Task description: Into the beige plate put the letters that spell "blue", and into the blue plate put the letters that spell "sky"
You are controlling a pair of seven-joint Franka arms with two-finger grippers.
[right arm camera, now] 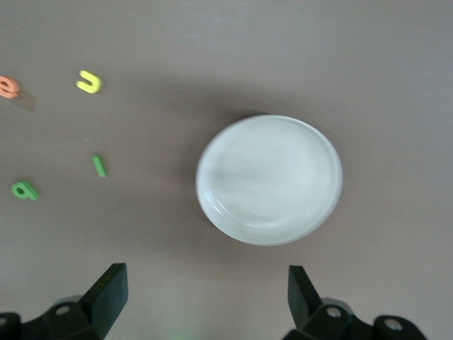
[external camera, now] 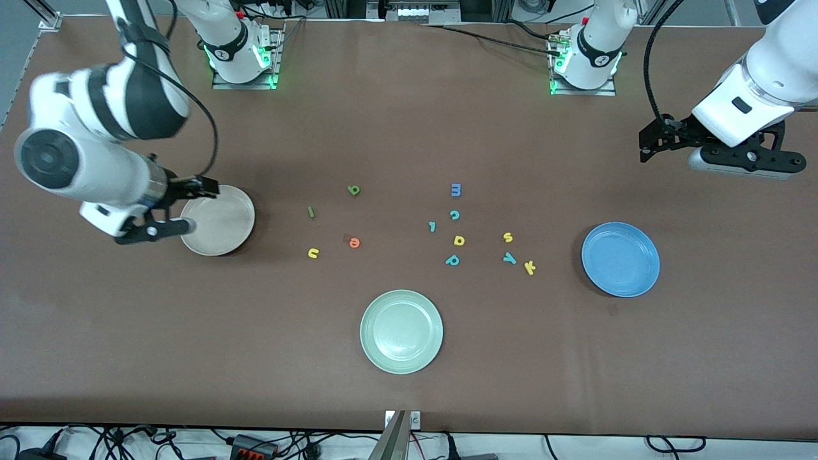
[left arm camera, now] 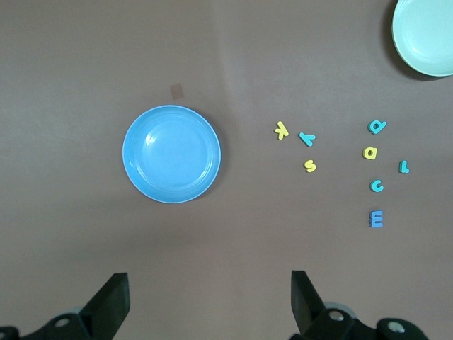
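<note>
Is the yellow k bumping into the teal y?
Apart. The left wrist view shows brown table between the yellow k and the teal y; the front view shows the same gap.

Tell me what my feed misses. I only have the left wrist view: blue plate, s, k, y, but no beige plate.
Observer: The beige plate sits empty at the right arm's end of the table.
Operator: Find the letters for "blue".
Observer: The green b, green l, yellow u and orange e lie loose on the table, between the beige plate and the table's middle.
Operator: Report the right hand.
Observer: The right hand is open and holds nothing, up by the beige plate's rim.
</note>
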